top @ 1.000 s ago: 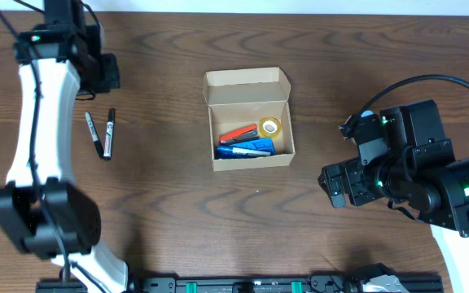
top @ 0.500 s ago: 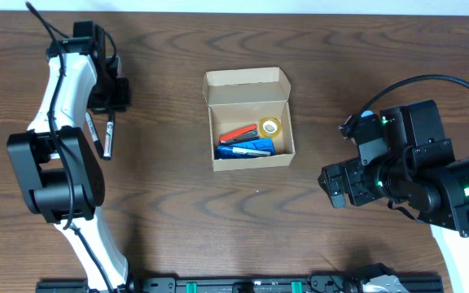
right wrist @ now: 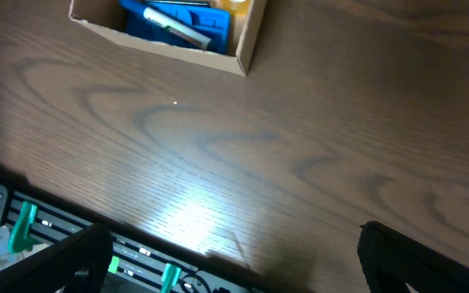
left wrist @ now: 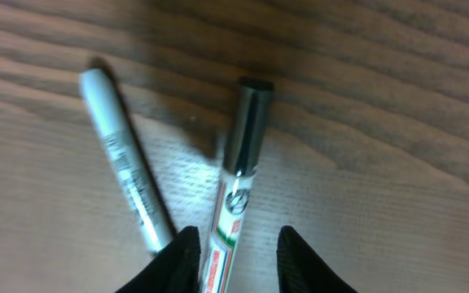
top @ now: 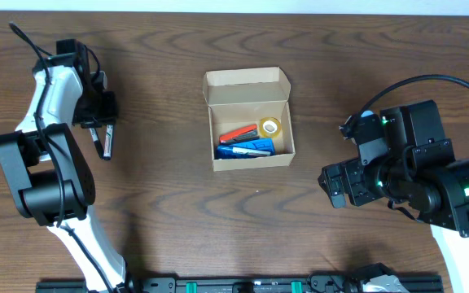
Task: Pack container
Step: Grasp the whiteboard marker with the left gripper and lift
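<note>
The tan cardboard container (top: 247, 78) stands open at mid-table with its flap lid folded back. It holds a red item, blue items and a yellow tape roll (top: 270, 127). Two markers lie on the table at the left. My left gripper (top: 98, 114) is right over them. In the left wrist view its open fingers (left wrist: 234, 262) straddle the black-capped marker (left wrist: 244, 146), and the grey-white marker (left wrist: 125, 183) lies just to the left. My right gripper (top: 338, 184) is open and empty, to the right of the container (right wrist: 247, 42).
The table's front edge and a black rail with green clips (right wrist: 23, 228) show below the right gripper. The markers' lower ends (top: 107, 146) stick out from under the left gripper in the overhead view.
My left gripper has moved from the back of the table toward the front, onto the two markers. The right arm has not moved.
</note>
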Controlling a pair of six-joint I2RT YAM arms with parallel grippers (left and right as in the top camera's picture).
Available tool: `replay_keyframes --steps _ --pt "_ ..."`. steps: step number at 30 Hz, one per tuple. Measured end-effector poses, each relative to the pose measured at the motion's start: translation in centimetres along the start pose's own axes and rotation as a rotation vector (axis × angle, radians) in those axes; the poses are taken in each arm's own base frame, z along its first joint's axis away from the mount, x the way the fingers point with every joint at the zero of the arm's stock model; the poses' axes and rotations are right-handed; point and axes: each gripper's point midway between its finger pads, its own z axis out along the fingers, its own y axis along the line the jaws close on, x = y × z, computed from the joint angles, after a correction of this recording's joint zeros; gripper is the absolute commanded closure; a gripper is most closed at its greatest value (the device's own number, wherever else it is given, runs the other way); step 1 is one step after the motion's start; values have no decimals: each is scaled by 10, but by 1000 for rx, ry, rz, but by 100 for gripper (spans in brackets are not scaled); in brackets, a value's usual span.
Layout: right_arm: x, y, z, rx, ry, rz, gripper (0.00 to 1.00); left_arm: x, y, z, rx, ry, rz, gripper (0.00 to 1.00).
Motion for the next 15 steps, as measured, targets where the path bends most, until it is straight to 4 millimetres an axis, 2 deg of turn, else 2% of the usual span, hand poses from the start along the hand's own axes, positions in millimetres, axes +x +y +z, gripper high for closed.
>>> replay_keyframes --steps 9,15 --pt "0 0 0 0 0 0 1 4 0 19 3 -15 16 56" --pt "0 0 0 0 0 0 1 -1 0 23 2 -43 21 54"
